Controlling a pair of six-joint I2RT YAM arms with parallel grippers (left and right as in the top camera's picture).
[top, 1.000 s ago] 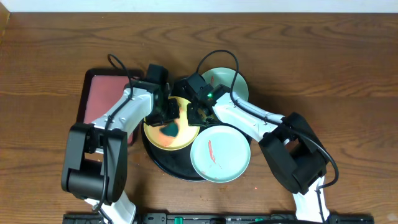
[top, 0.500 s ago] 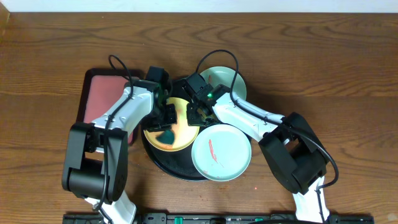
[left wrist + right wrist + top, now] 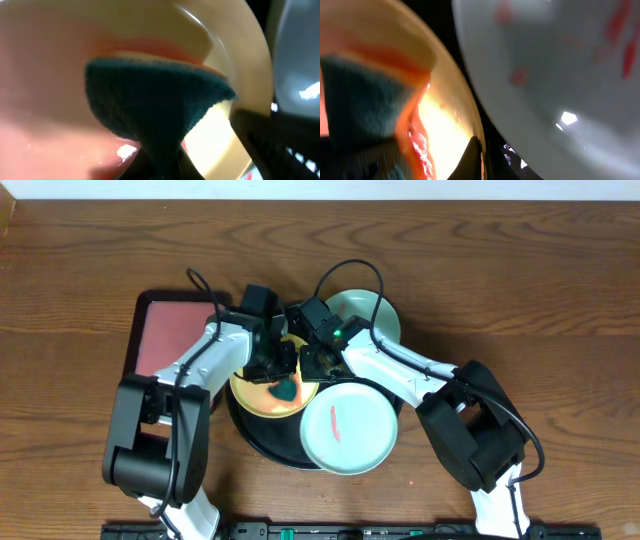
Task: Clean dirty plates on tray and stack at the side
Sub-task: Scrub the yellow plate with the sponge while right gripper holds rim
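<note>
The yellow plate (image 3: 256,396) lies on the left of the black tray (image 3: 262,444). My left gripper (image 3: 279,368) is shut on the teal sponge (image 3: 286,390) and presses it onto the plate's right half. In the left wrist view the sponge (image 3: 150,100) hides part of the yellow plate (image 3: 222,45), with the left gripper (image 3: 160,162) pinching its bottom. My right gripper (image 3: 311,361) is shut on the yellow plate's right rim; its fingertips (image 3: 476,152) clamp the edge. A mint plate (image 3: 350,430) with a red smear overlaps the tray's front right. Another mint plate (image 3: 376,317) lies behind.
A red rectangular tray (image 3: 165,335) lies to the left of the black tray, under my left arm. Both arms cross over the tray's back half. Bare wooden table surrounds the trays.
The left gripper has swept the sponge across the yellow plate, left and then back right. The front mint plate has shifted slightly left. The right gripper has stayed on the rim.
</note>
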